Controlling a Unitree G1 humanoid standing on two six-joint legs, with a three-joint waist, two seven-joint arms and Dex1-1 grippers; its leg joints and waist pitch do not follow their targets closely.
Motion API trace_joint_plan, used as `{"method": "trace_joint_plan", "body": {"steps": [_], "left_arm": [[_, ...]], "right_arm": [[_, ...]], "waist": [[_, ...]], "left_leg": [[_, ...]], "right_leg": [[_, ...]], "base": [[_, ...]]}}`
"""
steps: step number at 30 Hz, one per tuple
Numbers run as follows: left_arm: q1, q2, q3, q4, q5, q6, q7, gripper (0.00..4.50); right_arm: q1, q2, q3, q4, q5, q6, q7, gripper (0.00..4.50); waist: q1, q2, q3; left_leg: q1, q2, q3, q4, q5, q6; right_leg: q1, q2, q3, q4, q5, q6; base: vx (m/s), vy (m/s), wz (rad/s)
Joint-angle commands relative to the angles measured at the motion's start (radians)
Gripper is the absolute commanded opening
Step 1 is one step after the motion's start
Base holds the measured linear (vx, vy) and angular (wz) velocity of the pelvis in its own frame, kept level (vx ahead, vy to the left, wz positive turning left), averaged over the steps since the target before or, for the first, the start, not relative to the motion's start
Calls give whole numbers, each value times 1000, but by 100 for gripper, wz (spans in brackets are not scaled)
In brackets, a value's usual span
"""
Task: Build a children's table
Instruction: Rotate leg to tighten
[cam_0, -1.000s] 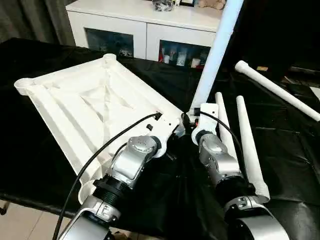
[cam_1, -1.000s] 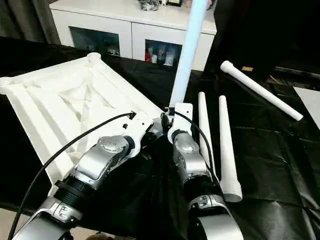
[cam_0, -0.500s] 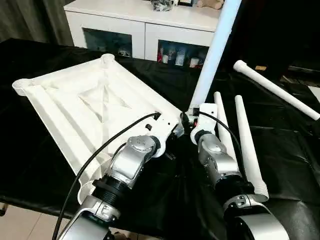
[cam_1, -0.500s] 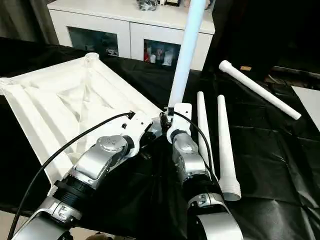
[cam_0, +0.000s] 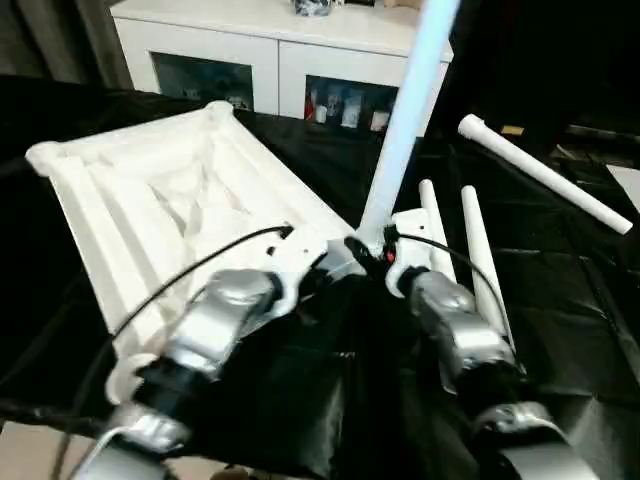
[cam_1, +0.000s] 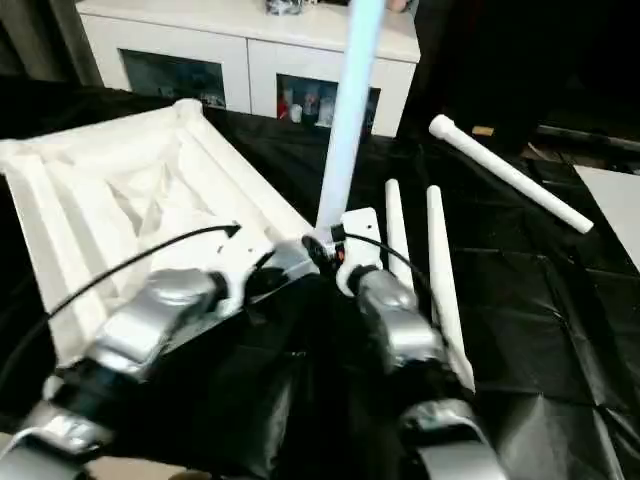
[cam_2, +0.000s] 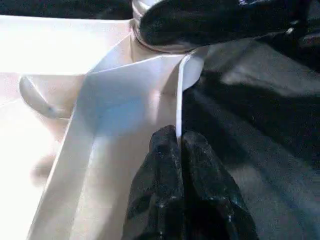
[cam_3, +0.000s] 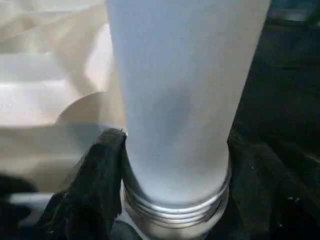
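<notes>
White leg (cam_3: 175, 100) in right claw (cam_3: 170, 200)

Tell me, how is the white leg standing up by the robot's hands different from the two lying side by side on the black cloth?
The upright leg rises steeply from the corner of the upturned tabletop, with the right gripper around its base; the two lying legs rest flat and loose on the black cloth, touched by nothing. The upright one looks bluish, the lying ones plain white. All are round, tapering white legs.
</notes>
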Motion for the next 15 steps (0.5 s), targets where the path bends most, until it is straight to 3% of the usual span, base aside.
{"method": "trace_joint_plan", "body": {"steps": [1, 3, 5, 7, 9, 15], "left_arm": [[32, 35, -4, -44, -24, -6, -81, 0], [55, 71, -18, -99, -59, 3, -160, 0], [74, 122, -35, -148, -88, 35, -229, 0], [81, 158, -35, -153, -81, 37, -243, 0], [81, 170, -20, -138, -75, 20, -240, 0], [81, 180, -10, -138, -74, 19, -240, 0]], "right_arm": [[28, -7, 60, -22, 5, 29, 109, 305], [42, -21, 75, -50, 15, 49, 162, 305], [69, -55, 107, -107, 29, 66, 241, 305], [92, -83, 115, -156, 52, 94, 293, 341], [111, -108, 111, -189, 65, 100, 324, 348], [129, -121, 82, -214, 61, 90, 305, 403]], "waist": [[5, -1, -56], [2, 1, -53], [3, 1, -53], [4, 2, -52], [5, 0, -53], [11, 1, -53]], "left_leg": [[15, 44, -12, -67, -190, 32], [11, 47, -15, -72, -210, 25], [17, 47, -15, -73, -222, 15], [19, 49, -14, -73, -225, 18], [20, 48, -12, -72, -215, 20], [22, 47, -13, -73, -239, -2]], "right_leg": [[41, -79, 42, -68, -136, -189], [44, -81, 43, -70, -169, -189], [42, -78, 42, -69, -174, -185], [41, -77, 44, -68, -164, -189], [40, -75, 44, -67, -131, -200], [39, -79, 45, -71, -182, -192]], "base": [[0, 0, 0], [0, 0, 0], [0, 0, 0], [0, 0, 0], [0, 0, 0], [0, 0, 0]]}}
